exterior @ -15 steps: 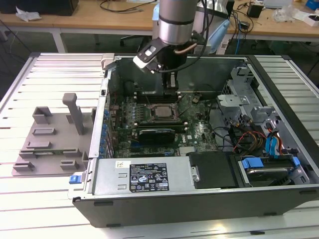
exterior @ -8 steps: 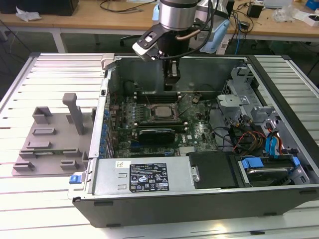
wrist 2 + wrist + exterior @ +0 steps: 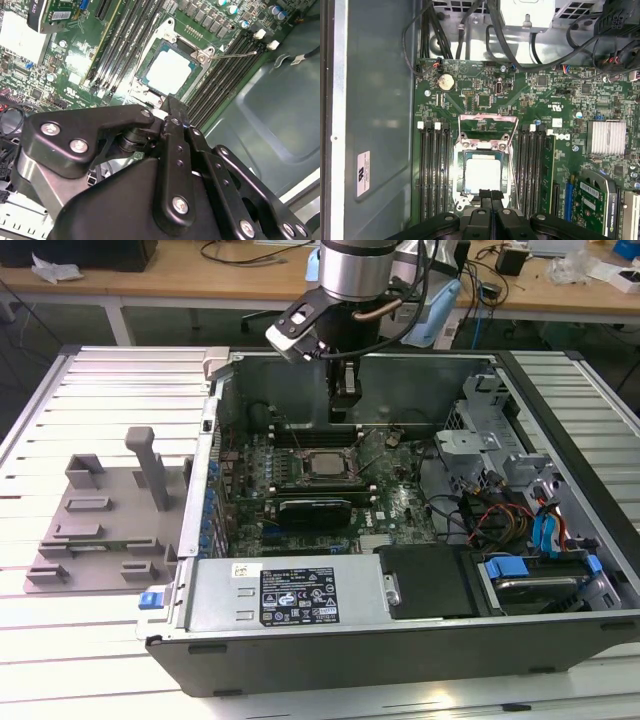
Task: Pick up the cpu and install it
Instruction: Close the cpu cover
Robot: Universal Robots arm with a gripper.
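the cpu (image 3: 482, 172) lies flat in the socket (image 3: 461, 172). the gripper (image 3: 490, 193) hangs just over it, fingers pressed together, hiding part of the socket.

Downward claw (image 3: 490, 193), fingertips (image 3: 484, 195) together.

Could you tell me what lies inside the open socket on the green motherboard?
The flat silvery-grey square cpu lies in it; the black gripper covers one edge, and its underside is hidden.
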